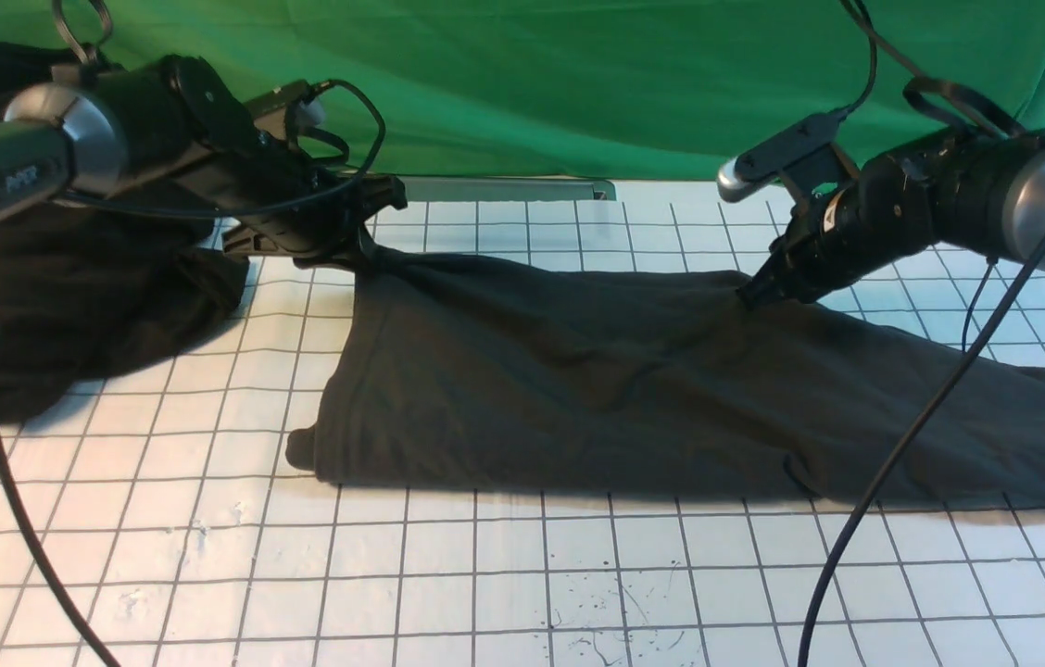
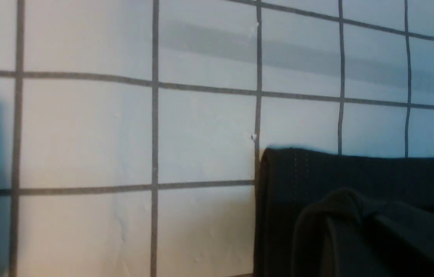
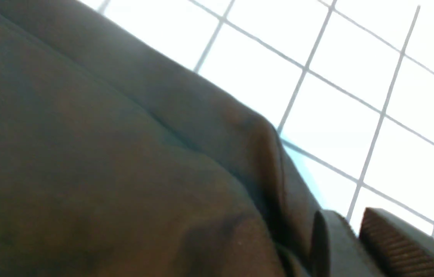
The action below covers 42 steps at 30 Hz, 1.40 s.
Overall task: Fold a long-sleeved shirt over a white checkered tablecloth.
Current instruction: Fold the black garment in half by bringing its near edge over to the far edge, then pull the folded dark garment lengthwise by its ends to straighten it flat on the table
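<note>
The long-sleeved shirt [image 1: 578, 380] lies spread across the white checkered tablecloth [image 1: 485, 574], dark and plain side up; its print and neck label are hidden. My left gripper [image 1: 363, 243] is shut on the shirt's far left corner, which rises in a peak to it. The left wrist view shows mostly the tablecloth, with bunched shirt [image 2: 355, 177] at the lower right. My right gripper [image 1: 750, 295] is at the shirt's far edge, not holding it, wrinkles radiating from the tip. In the right wrist view a ridge of shirt [image 3: 124, 154] runs up to the nearly closed right gripper [image 3: 355, 217].
A heap of dark cloth [image 1: 87, 306] lies at the left under my left arm. The green backdrop [image 1: 532, 83] hangs behind, with a metal strip [image 1: 504, 190] at its foot. Black cables [image 1: 902, 445] trail over the table's near right and left.
</note>
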### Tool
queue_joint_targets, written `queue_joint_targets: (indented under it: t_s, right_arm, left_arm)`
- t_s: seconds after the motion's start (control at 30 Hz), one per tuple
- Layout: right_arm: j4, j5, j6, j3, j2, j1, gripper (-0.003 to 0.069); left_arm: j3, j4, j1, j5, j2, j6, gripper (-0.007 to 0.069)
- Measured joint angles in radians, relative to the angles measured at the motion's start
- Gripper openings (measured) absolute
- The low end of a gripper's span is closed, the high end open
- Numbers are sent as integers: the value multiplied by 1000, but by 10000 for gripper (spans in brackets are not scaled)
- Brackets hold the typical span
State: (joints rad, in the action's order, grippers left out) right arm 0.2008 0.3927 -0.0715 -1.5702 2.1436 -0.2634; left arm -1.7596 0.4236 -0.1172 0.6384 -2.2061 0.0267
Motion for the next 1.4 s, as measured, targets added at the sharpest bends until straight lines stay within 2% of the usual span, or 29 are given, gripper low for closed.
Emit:
queue_joint_targets:
  t_s: [0.23,0.4,0.47,0.53,0.57,0.63,0.67,0.7,0.73,0.8,0.83,0.87,0.9,0.93,0.97,1.0,1.1,1.27,1.4]
  right_arm:
    - [0,28,1,0,-8,6,209]
    - [0,93,1,0,-64,19,233]
    - [0,193,1,-1,-137,49,235]
    - [0,225,1,-1,-157,61,235]
    - [0,292,1,-1,-195,89,235]
    - [0,393,1,-1,-244,132,238]
    - [0,403,1,-1,-248,141,239]
    - [1,442,1,-1,-264,156,244]
    - [1,519,1,-1,-295,200,272]
    - [1,574,1,-1,-312,237,308]
    - [0,642,3,-1,-326,273,380]
    - [-1,661,3,-1,-331,293,397]
    - [-2,703,5,0,-333,329,460]
    - [-3,718,8,5,-333,350,479]
    - [-3,720,9,6,-333,355,490]
    - [-4,722,23,39,-333,407,522]
    - [-11,687,36,90,-333,465,535]
    - [-81,516,49,195,-318,580,537]
    - [-115,428,50,219,-266,610,517]
  left_arm:
    - [0,-9,0,0,0,0,25]
    - [0,-62,0,8,0,-2,70]
    - [-11,-141,0,58,0,-42,135]
    - [-22,-172,0,94,0,-68,174]
    - [-40,-216,0,145,0,-114,225]
    - [-81,-251,0,231,0,-159,316]
    - [-81,-253,0,239,0,-161,316]
    - [-100,-259,0,269,0,-171,353]
    - [-130,-260,0,321,0,-177,405]
    - [-150,-254,0,344,0,-176,437]
    - [-171,-232,0,359,0,-164,470]
    - [-179,-222,0,364,0,-160,482]
    - [-188,-199,0,368,0,-157,496]
    - [-190,-187,0,368,0,-157,500]
    - [-190,-183,0,368,0,-157,501]
    - [-190,-155,0,370,0,-154,505]
    - [-190,-140,0,372,0,-150,507]
    - [-190,-115,0,372,0,-113,509]
    - [-190,-111,0,361,0,-105,509]
